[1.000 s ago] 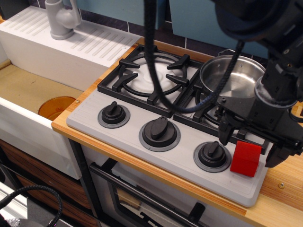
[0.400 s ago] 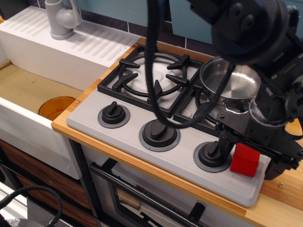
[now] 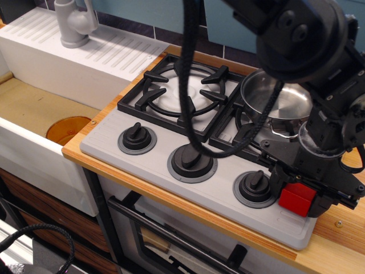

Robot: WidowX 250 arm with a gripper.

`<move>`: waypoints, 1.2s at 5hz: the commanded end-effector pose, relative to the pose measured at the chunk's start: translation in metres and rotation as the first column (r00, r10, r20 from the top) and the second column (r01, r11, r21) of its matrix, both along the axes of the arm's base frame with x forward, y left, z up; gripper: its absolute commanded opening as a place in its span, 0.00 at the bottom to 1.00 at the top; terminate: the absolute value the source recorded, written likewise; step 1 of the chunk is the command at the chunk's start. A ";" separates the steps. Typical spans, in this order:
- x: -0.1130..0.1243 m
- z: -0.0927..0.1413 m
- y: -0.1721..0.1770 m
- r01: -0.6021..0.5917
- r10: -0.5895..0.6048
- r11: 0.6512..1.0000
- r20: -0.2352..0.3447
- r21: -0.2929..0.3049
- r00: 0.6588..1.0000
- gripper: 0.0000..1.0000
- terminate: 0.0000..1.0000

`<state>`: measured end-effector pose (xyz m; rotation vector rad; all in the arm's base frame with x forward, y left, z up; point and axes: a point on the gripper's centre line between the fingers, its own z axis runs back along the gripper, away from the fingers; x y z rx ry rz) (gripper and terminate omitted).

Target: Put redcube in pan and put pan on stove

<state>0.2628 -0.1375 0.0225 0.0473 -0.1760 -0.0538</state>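
The gripper (image 3: 297,198) is low over the front right corner of the stove (image 3: 171,191), near the front right corner of the bench (image 3: 336,237), and its jaws stand on either side of the redcube (image 3: 296,199), one black finger (image 3: 278,181) against the cube's left face and the other at its right; they look closed against it, with the cube sitting on the grey stove surface just right of the rightmost knob (image 3: 255,188). The pan (image 3: 278,101) sits on the right rear burner grate, towards the back right of the bench, partly hidden by the arm and its black cable (image 3: 191,103). The left burner grate (image 3: 181,91) lies bare. A white sink unit (image 3: 51,68) with a grey tap (image 3: 74,23) fills the left end
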 end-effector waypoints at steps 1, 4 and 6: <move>0.005 0.061 -0.001 -0.012 0.013 0.999 -0.025 0.031 1.000 0.00 0.00; 0.042 0.120 0.008 0.037 -0.030 0.997 -0.102 0.068 0.994 0.00 0.00; 0.085 0.114 0.025 0.103 -0.098 0.994 -0.107 0.038 0.989 0.00 0.00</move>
